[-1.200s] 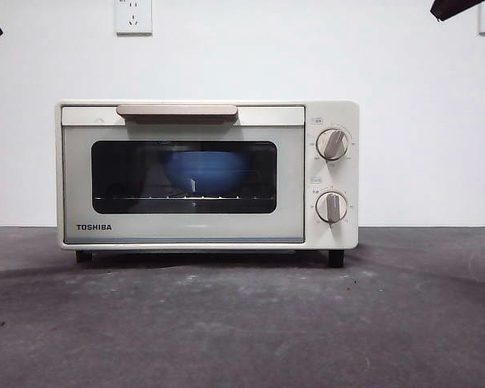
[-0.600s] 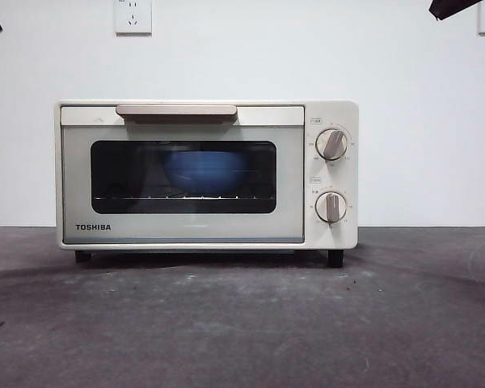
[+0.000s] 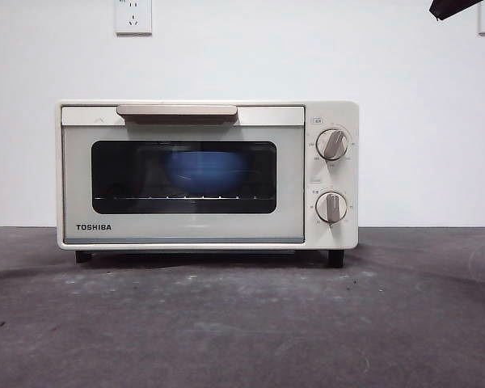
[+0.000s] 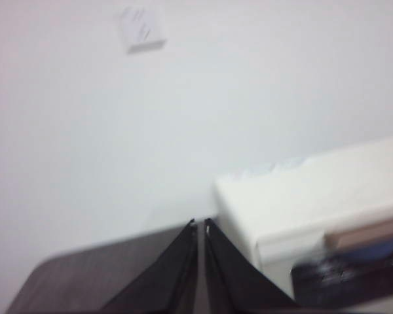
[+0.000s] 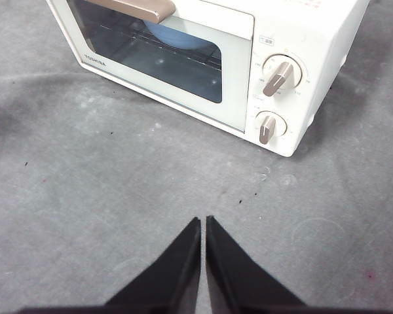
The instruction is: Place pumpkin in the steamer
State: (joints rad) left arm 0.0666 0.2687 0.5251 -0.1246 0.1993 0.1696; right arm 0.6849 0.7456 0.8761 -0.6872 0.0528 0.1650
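The steamer (image 3: 186, 229), a cream-white TOSHIBA box, stands on the dark table with its glass door closed. It also shows in the right wrist view (image 5: 321, 39) and, blurred, in the left wrist view (image 4: 301, 196). The pumpkin is out of view in every frame. Behind the glass only a blue bowl (image 3: 206, 171) sits on the rack. My left gripper (image 4: 201, 226) is shut and empty, raised in front of the steamer, off to its left. My right gripper (image 5: 203, 222) is shut and empty, above the table in front of the steamer's knob side.
Two round knobs (image 3: 332, 144) sit on the steamer's right panel and a beige handle (image 3: 176, 111) runs along the door's top. A black arm tip (image 3: 453, 6) shows at the top right corner. Wall sockets (image 3: 133, 14) hang on the white wall behind.
The black arm tip at the front view's top left corner has left the picture. The steamer and the tip at the top right have not moved.
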